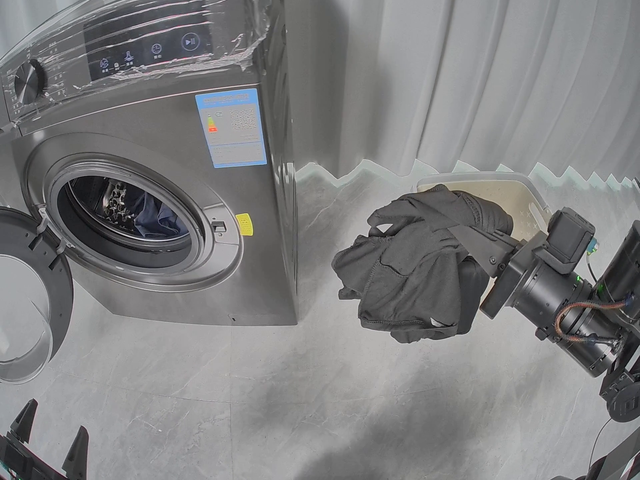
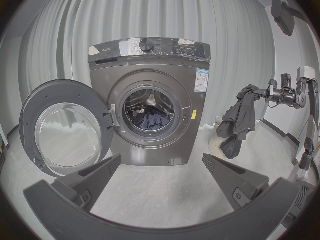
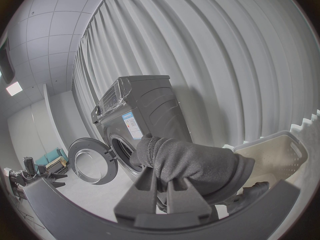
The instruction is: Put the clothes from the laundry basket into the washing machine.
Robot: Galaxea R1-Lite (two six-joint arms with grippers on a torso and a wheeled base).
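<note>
Curtains (image 1: 467,68) are hanging behind the washing machine (image 1: 167,121), marbled floor (image 1: 300,381) below. My right gripper (image 3: 161,184) is pinching a dark garment (image 1: 407,268) by the laundry basket (image 1: 467,178); my left gripper (image 2: 160,158) is hovering spread.

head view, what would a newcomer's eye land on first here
The dark grey garment stands out first, hanging bunched in the air from the right pincer, which is shut on it, in front of the white laundry basket. Next comes the grey washing machine on the robot's left, with its round door swung open and dark blue clothes lying in the drum.
</note>
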